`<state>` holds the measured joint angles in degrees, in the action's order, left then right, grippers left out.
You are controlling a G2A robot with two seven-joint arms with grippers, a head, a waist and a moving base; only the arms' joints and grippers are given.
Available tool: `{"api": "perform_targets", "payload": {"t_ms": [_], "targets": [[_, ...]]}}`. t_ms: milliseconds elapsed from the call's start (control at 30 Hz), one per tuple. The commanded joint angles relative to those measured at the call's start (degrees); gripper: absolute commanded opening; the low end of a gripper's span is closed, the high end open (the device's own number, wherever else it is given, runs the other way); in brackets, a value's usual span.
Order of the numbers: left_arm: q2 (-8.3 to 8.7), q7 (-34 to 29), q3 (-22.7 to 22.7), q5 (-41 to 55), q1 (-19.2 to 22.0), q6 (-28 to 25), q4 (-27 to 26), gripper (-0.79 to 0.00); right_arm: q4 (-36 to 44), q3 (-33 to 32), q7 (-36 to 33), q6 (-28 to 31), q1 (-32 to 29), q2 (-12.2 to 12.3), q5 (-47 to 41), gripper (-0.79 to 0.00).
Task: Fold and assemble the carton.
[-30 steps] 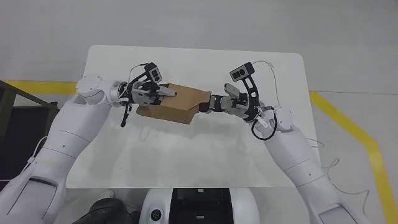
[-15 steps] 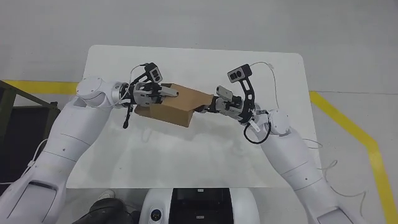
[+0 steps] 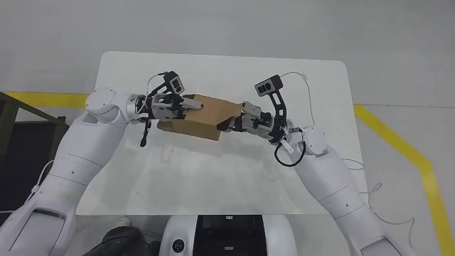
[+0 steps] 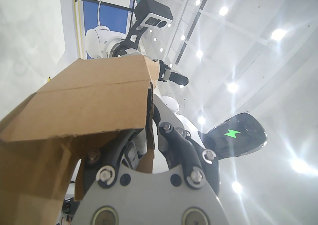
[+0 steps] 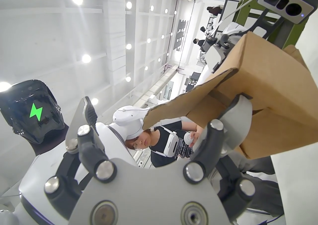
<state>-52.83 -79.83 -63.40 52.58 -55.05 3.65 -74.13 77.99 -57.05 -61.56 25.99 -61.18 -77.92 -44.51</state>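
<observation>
Hidden / unclear:
- The brown cardboard carton (image 3: 199, 116) lies over the middle of the white table (image 3: 213, 185), long axis running between the two arms. Whether its underside rests on the table or is lifted cannot be told from the top view.
- Left gripper (image 3: 181, 105) is at the carton's left end. In the left wrist view the tips of the left gripper (image 4: 151, 116) are mostly covered by a carton wall (image 4: 87, 102) standing edge-on between them. The fingers are closed in on that wall, pinching it.
- The carton's interior and its far flaps are cut off in both wrist views.
- Right gripper (image 3: 231, 123) is at the carton's right end, its tips lost against the cardboard from above.
- In the right wrist view the right gripper (image 5: 161, 107) is spread wide. One finger (image 5: 238, 112) presses against the outside of the carton (image 5: 273, 87), and the other finger (image 5: 85, 112) stands free, well apart. A loose torn-edged flap (image 5: 178, 104) hangs in the gap between them and is not clamped.

Change from 1.0 s ago:
- The right arm has pushed in toward the carton; its wrist and elbow have shifted closer to the carton's right end.
- The left gripper and the carton are about where they were.
</observation>
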Motion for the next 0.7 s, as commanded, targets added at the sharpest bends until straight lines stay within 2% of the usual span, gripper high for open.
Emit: {"api": "perform_targets", "payload": {"t_ms": [0,433,667], "targets": [[-0.06,-0.3,-0.1,-0.1,0.0,0.1,0.0,-0.785,0.0,-0.1,-0.1,-0.1,0.0,0.0,0.0,0.000],[-0.51,-1.6,-0.4,-0.2,0.0,0.4,0.2,-0.785,-0.5,0.4,-1.9,-0.1,0.5,-0.4,-0.8,0.000],[-0.73,-1.6,-0.4,-1.5,0.5,0.8,1.3,-0.785,-0.9,-1.9,-2.3,0.1,0.2,-0.1,-1.6,0.000]]}}
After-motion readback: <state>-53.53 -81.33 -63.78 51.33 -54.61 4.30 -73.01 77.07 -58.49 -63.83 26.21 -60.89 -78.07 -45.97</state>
